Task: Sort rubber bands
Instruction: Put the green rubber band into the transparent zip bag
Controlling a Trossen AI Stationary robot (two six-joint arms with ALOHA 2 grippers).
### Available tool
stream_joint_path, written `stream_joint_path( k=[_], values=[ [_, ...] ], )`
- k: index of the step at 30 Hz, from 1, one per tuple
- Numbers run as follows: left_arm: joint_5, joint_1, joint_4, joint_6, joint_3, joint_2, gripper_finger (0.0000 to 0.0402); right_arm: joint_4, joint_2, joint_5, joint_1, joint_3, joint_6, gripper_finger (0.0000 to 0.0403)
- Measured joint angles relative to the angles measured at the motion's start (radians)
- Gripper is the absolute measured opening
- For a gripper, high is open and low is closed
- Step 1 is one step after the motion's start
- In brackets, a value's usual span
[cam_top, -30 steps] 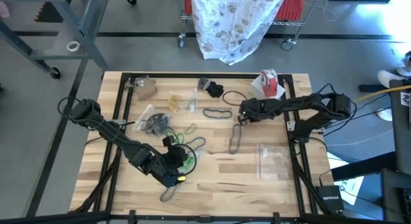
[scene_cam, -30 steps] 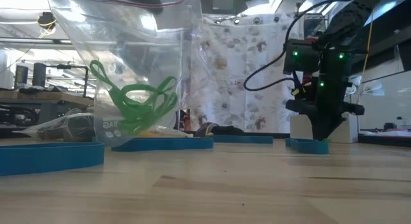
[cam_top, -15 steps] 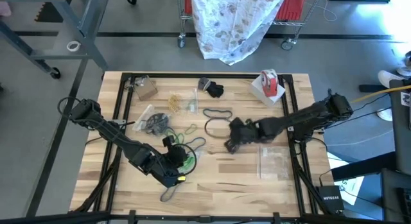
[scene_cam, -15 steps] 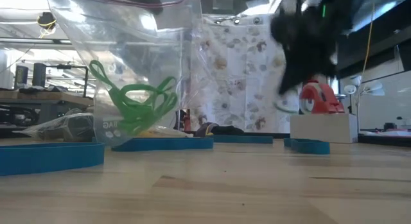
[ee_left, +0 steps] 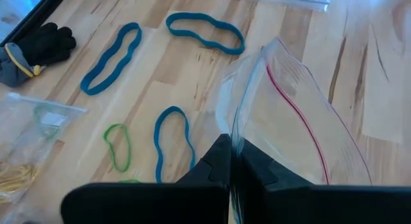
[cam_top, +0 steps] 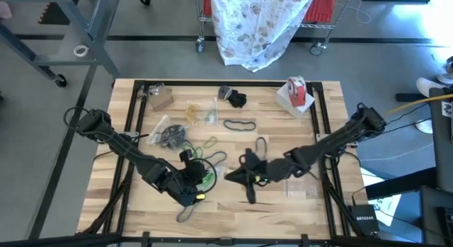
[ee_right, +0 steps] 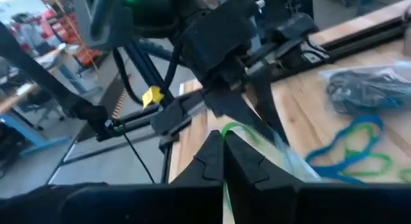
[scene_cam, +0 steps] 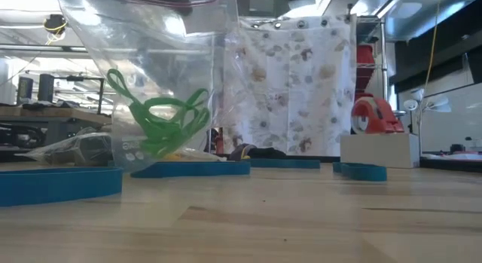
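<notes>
My left gripper point(cam_top: 197, 177) is shut on a clear zip bag point(scene_cam: 151, 74) near the table's front left. The bag hangs open with green rubber bands point(scene_cam: 160, 121) inside. My right gripper point(cam_top: 231, 177) reaches in from the right, nearly level. Its shut fingertips point(ee_right: 223, 142) stand just short of the bag's mouth with a thin green rubber band point(ee_right: 230, 128) between them. Teal rubber bands point(cam_top: 241, 124) point(cam_top: 262, 143) and a green one point(cam_top: 210, 142) lie flat on the wood. My left gripper pinches the bag's rim point(ee_left: 235, 135) between its two fingers, beside the red zip line point(ee_left: 292, 99). The fingers slant down from the table's left. The bag hangs below them, mouth up. My right gripper pinches the green band point(ee_right: 223, 185) between its fingertips. The fingers come nearly level from the table's right. The band is lifted off the table; how its rest hangs I cannot tell.
A red-and-white tape roll point(cam_top: 297, 90) sits on a white box at the far right. A black glove point(cam_top: 233, 98) lies at the far middle, with filled clear bags point(cam_top: 168, 136) point(cam_top: 198, 112) to its left. An empty clear bag point(cam_top: 303, 177) lies under the right arm. A band point(cam_top: 187, 213) lies near the front edge.
My right gripper has risen from the table by the tape roll. It has swung toward the near left, up to the bag, and has tipped from pointing down to nearly level. My left gripper and the bag have kept still.
</notes>
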Motion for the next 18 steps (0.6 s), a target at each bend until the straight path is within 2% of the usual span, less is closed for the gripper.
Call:
stream_joint_path(
  k=[7,12,18],
  values=[
    [-0.008,0.009,0.048,0.019,0.0,0.0,0.0,0.197,0.136,-0.07,-0.015,0.019,-0.052,0.0001],
    [-0.009,0.024,0.057,0.018,0.0,0.0,0.0,0.177,0.216,-0.087,-0.013,0.104,-0.138,0.0001],
    [-0.009,0.018,0.095,0.037,0.0,0.0,0.0,0.132,0.276,-0.041,-0.034,0.147,-0.167,0.0001]
  ],
)
